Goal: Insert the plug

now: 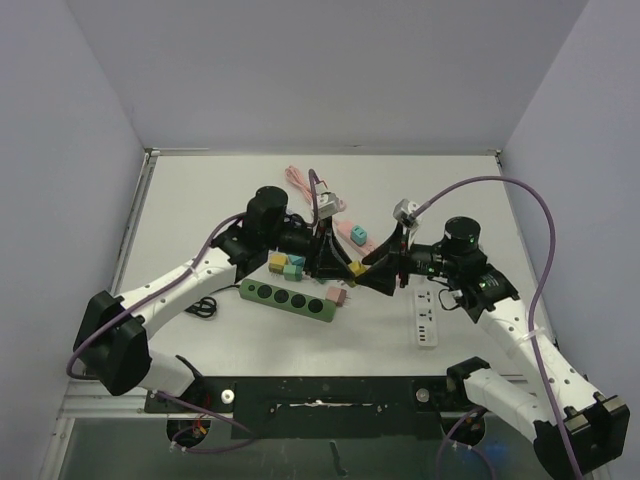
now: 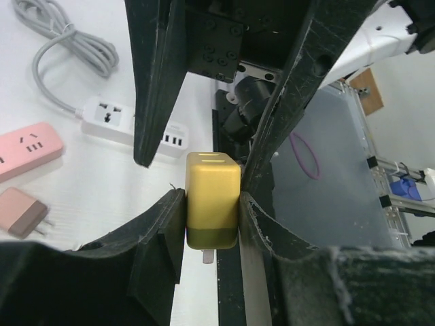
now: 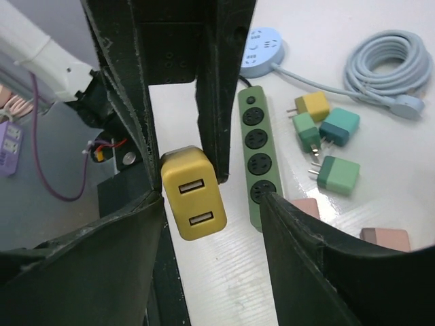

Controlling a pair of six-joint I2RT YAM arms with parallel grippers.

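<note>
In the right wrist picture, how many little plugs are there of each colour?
Yellow plugs: 2
Green or teal plugs: 3
Pink plugs, both partly hidden: 2
Total: 7

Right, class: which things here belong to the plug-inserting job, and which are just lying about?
In the job: yellow plug, gripped by the left tool; right tool, open around it; green power strip, probably the target.
Lying about: white power strip; pink power strip; teal plugs; round blue socket.
</note>
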